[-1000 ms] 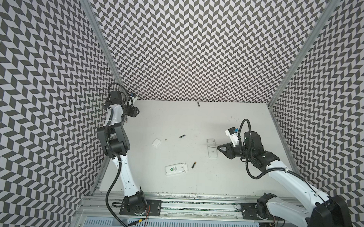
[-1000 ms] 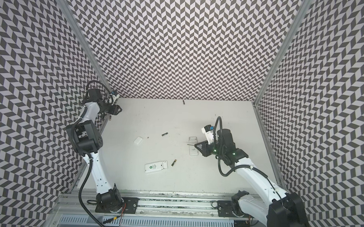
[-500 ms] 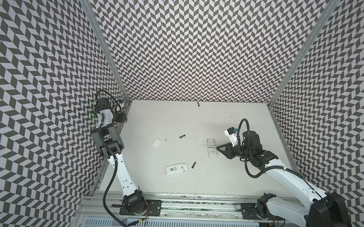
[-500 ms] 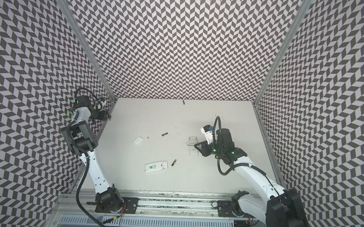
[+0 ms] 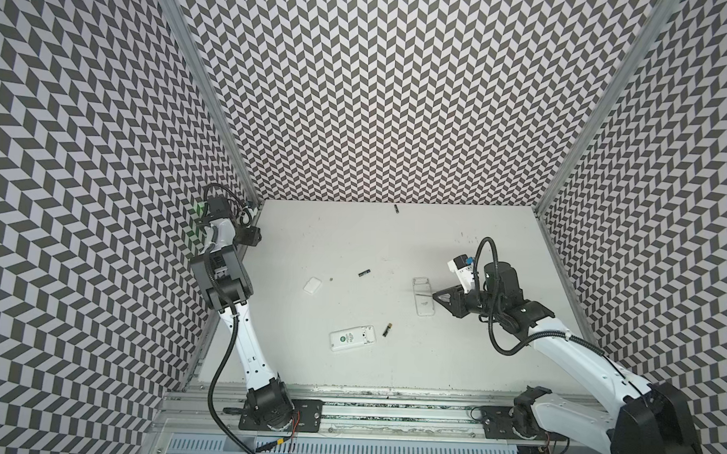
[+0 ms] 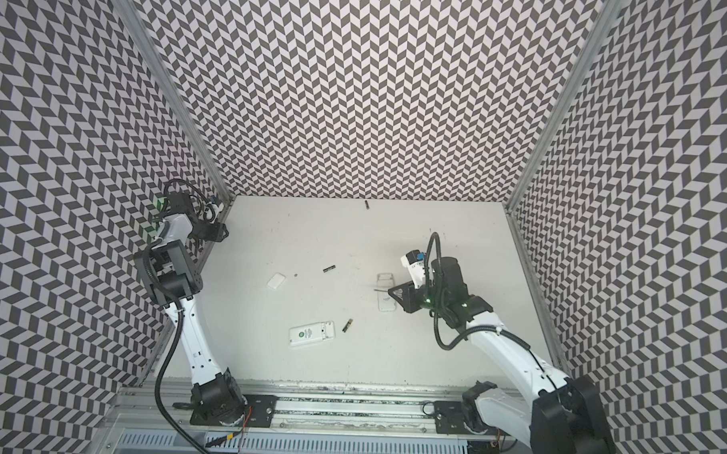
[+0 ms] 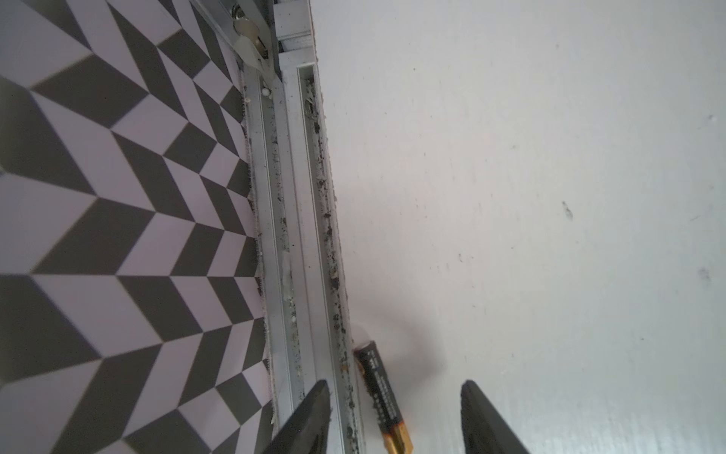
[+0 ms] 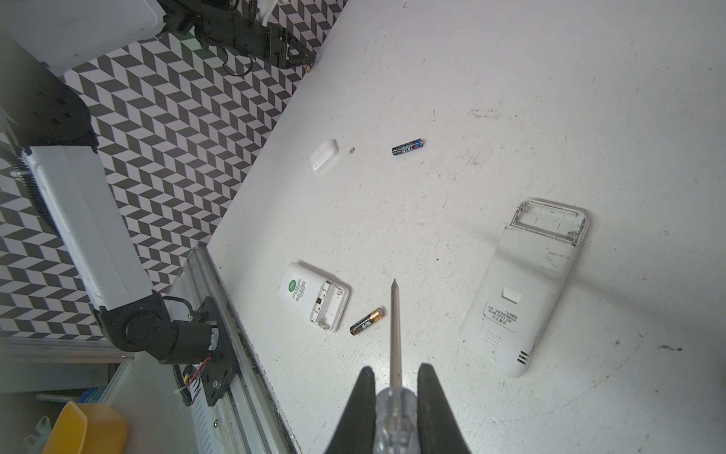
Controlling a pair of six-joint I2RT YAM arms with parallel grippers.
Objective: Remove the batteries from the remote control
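Chevron walls (image 5: 400,92) box a white worktop (image 5: 431,372). Near battery (image 5: 387,329) lies just beside the small remote (image 5: 352,338), mid battery (image 5: 364,273) behind it, far battery (image 5: 395,209) well behind. 4th battery (image 7: 383,393) sits far back-left of that remote, btwn parted jaws of my left tool (image 7: 396,382), ungripped. Right tool (image 8: 394,367) is clenched on the screwdriver (image 8: 395,334). Risk: jaw over the rail (image 7: 290,236) snags, or knocks 4th battery into the groove (image 7: 314,177). Left wrist cam shows it in part; top views hide it under the tool.

The white remote (image 5: 352,338) lies back up (bay open), one black gold-tipped battery (image 5: 387,329) just beside it. Three more lie apart: middle battery (image 5: 364,273), back-edge battery (image 5: 395,209), left-edge battery (image 7: 383,397).
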